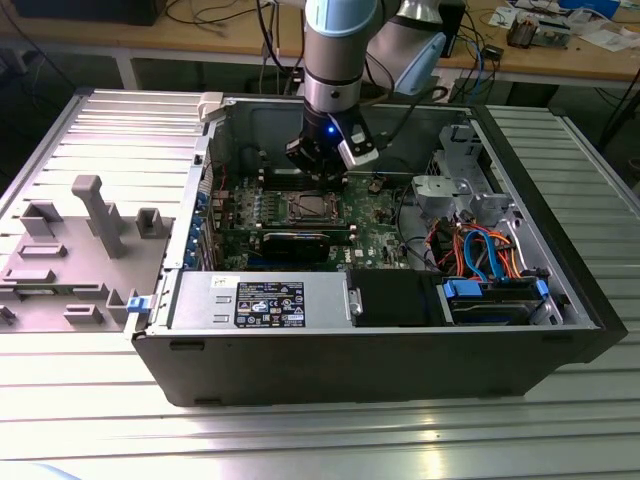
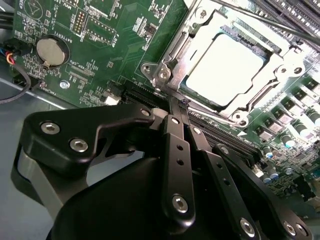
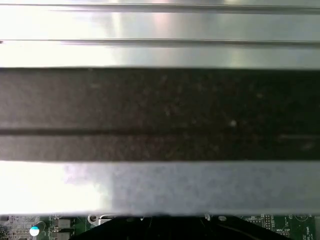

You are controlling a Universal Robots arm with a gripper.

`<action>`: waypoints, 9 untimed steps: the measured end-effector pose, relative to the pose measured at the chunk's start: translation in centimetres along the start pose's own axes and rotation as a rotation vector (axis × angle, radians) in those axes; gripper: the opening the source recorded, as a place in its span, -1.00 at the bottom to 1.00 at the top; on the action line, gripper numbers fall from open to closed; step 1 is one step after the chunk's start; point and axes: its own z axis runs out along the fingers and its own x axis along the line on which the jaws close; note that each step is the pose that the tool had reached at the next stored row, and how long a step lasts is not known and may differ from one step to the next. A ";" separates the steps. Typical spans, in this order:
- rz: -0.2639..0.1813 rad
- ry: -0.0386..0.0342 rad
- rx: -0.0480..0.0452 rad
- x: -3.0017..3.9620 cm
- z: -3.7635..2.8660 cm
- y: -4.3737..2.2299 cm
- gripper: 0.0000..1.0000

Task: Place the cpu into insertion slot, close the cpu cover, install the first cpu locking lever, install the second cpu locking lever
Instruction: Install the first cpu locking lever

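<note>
1. Looking down the arm in the second wrist view, I see my pincer (image 2: 181, 107) with its two black fingers (image 2: 176, 150) pressed together, clenched on nothing, the tips sitting just beside one corner of the cpu cover (image 2: 280, 65).
2. In the exterior view the pincer (image 1: 322, 172) hangs inside the open computer case (image 1: 400, 350), just above the green motherboard (image 1: 375, 215) and near the far edge of the insertion slot (image 1: 305, 209).
3. The cpu (image 2: 225, 67) lies flat in the insertion slot (image 2: 172, 57), its pale metal top showing through the square opening of the cover, which lies down flat over it.
4. A thin metal locking lever (image 2: 210, 112) runs along the side of the socket frame nearest the fingertips; I cannot tell whether it is latched.
5. A round coin battery (image 2: 50, 51) sits on the motherboard (image 2: 100, 45) well apart from the socket.
6. In the first wrist view I see a dark wall of the case (image 3: 160, 115) and a strip of green board (image 3: 280, 222) at the edge.
7. Out in the exterior view, the case rests on a ribbed metal worktop (image 1: 320, 440), with a grey plastic fixture (image 1: 75, 250) on the exterior view's left and bundled coloured cables (image 1: 480, 250) inside the case on the exterior view's right.
</note>
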 end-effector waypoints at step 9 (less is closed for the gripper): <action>0.000 -0.0001 0.0073 -0.01 0.34 -0.10 -0.79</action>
